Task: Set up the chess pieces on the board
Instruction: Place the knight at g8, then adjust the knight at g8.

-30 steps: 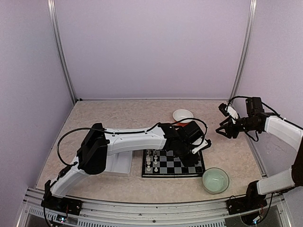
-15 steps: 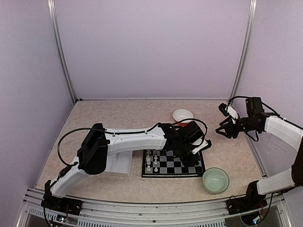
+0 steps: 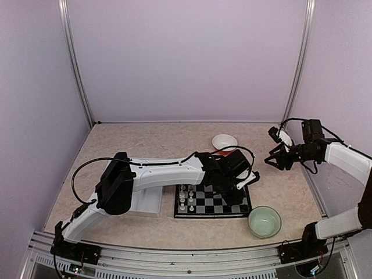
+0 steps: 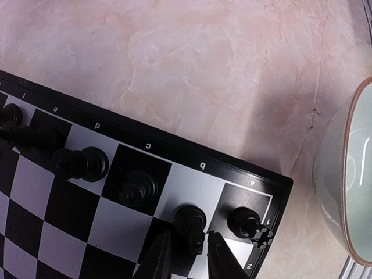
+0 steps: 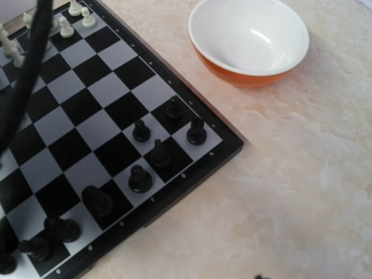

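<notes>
Left wrist: board (image 4: 122, 132) lettered a–e; left tool (image 4: 189, 235) apart astride piece (image 4: 190, 220); right tool (image 3: 272, 158) unclear.

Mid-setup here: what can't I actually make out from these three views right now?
- Top view: the left arm covers much of the board on its right side, hiding most black pieces; white pieces too small to identify.
- Left wrist: the bottom edge cuts off the left jaws, so contact with the black piece between them is unclear.
- Right wrist: right jaws out of frame; a blurred cable hides board squares.
</notes>
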Tool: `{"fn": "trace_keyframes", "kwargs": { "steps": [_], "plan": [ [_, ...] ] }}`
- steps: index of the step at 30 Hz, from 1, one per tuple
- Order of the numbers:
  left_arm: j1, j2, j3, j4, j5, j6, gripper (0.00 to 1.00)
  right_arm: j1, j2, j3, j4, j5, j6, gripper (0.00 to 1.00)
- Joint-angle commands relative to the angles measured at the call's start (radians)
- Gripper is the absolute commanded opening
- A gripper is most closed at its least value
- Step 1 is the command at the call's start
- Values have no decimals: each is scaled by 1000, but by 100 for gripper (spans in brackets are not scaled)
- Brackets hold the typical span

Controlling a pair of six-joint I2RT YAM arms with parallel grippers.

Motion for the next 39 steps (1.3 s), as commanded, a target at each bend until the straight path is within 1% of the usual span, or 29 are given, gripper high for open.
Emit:
{"fn": "trace_keyframes", "kwargs": {
  "steps": [1,3,5,8,9,11,13,15,21,27,39],
  "plan": [
    [-4,-65,-26,26,-2,24,26,-7,10,-5,-2,-21,2,50],
    [-8,-80,-30,-3,7,58,30,-7,9,-5,-3,-25,2,50],
    [-15,-94,-43,-34,-14,88,32,-7,6,-6,-7,-26,1,50],
    [-15,-130,-117,-23,-63,96,32,-7,1,-11,-8,-24,-2,50],
    [-9,-143,-146,-8,-67,88,30,-7,0,-11,-8,-24,-1,50],
    [5,-163,-184,18,-27,80,22,-6,1,-10,-7,-26,-1,50],
    [15,-163,-190,32,2,75,14,-7,5,-10,-8,-28,-1,50],
    [14,-148,-180,39,22,76,8,-7,7,-9,-9,-30,0,50],
    [13,-99,-134,64,41,73,2,-7,12,-9,-10,-26,-2,50],
    [14,-44,-67,43,53,81,0,-6,15,-10,-5,-27,-2,50],
    [17,5,-33,65,74,72,0,-7,18,-13,-6,-24,-7,50]
  ]
}}
